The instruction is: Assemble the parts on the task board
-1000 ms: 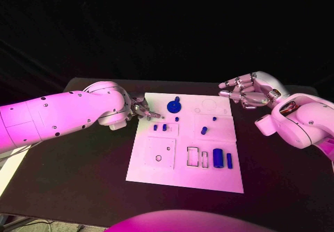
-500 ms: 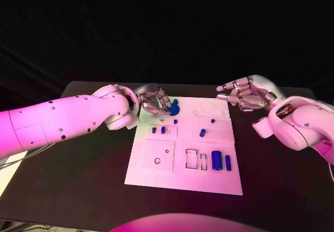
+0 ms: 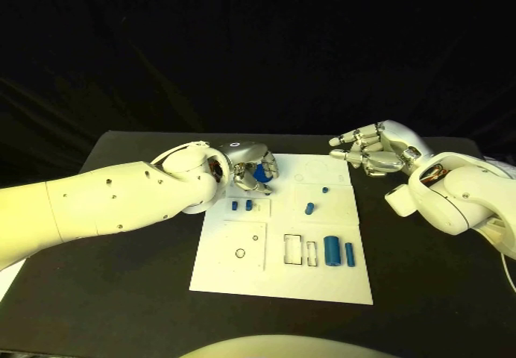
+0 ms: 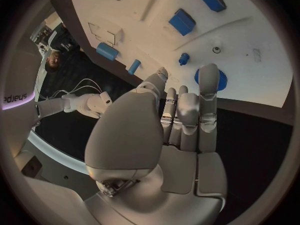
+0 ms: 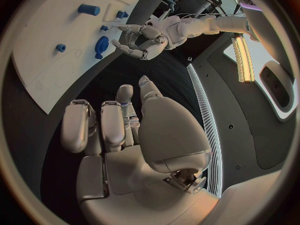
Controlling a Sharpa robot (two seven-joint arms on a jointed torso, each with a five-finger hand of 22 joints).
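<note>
Table [image 3: 129, 298]: black, seen from above, with the white task board [image 3: 282, 280] lying flat in its middle.

Left robot hand [image 3: 247, 168]: reaches over the far left corner of the task board. Its fingers are curled over the blue gear [image 3: 260, 173], a round toothed part lying there. In the left wrist view the fingertips [image 4: 209, 75] hang over the gear [image 4: 220, 80]; nothing is held, and whether they touch it cannot be told.

Right robot hand [image 3: 374, 149]: over the bare table just beyond the far right corner of the board, well apart from the parts. Fingers loosely curled and apart, holding nothing.

Small blue pegs [image 3: 242, 204]: two short pieces side by side in a marked rectangle on the left half of the board, just nearer than the gear.

Blue peg [image 3: 309, 208]: a short tilted piece near the board's middle, with a smaller blue dot [image 3: 325, 189] beyond it.

Blue cylinder [image 3: 335, 250]: the largest long part, lying on the near right area of the board, with a thinner blue bar [image 3: 350, 251] just beside it on its right.

Outlined recesses [image 3: 294, 249]: rectangular cut-outs just left of the cylinder; a square outline with a small ring [image 3: 240, 253] sits further left.
</note>
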